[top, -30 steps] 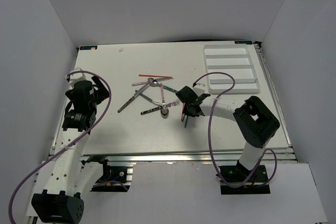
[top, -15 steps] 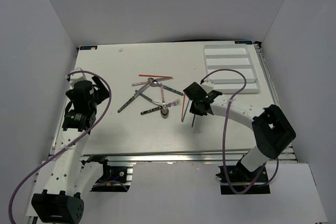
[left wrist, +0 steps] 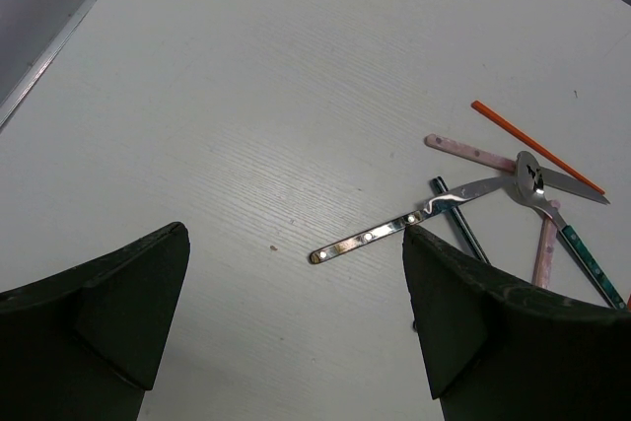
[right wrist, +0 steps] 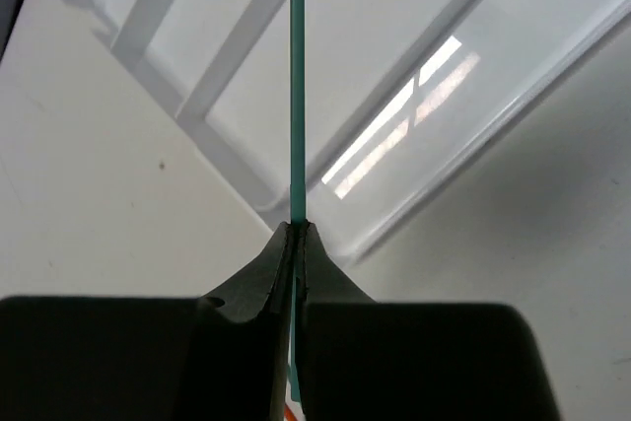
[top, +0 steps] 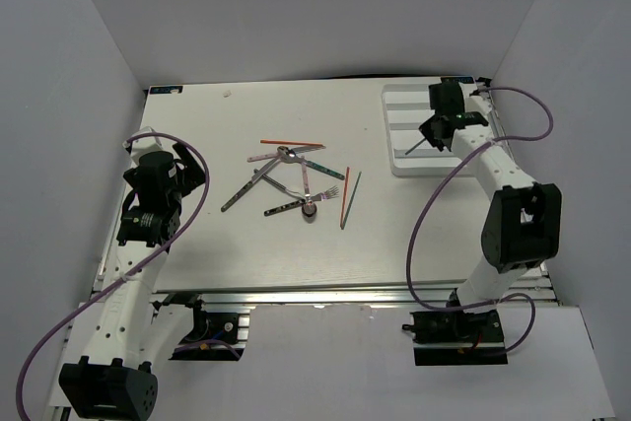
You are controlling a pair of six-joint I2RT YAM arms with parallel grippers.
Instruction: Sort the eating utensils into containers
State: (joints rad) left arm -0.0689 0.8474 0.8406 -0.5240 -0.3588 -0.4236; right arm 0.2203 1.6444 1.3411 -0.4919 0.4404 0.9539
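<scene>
**Right tool holding a green stick over the tray**

Grey walls are closing in a white surface point(top: 197, 244) on three sides. The right arm point(top: 518, 224) is reaching toward the far right corner, while the left arm point(top: 138, 244) is standing folded at the left edge, well apart from everything else.

The white tray point(top: 414, 96) is sitting at that far right corner, its long compartments lying side by side. The right tool point(top: 437, 127) is hanging above it with its fingers pinched together on a thin green stick point(right wrist: 297, 96). In the right wrist view the stick is running straight out from the fingertips across the tray's dividers, clear of the plastic below (which compartment it is over, I cannot tell).

The left tool point(left wrist: 296, 313) is hovering with its two fingers spread wide and nothing between them.

A heap of utensils point(top: 291, 179) is lying crossed over one another near the middle of the surface. Among them, a silver knife point(left wrist: 394, 229) is touching a pink handle and a spoon, and an orange stick point(left wrist: 537, 145) is lying along the far side. Just beside the heap on its right, a loose orange stick point(top: 345, 202) and a loose green stick point(top: 353, 194) are lying close together, almost parallel.
</scene>
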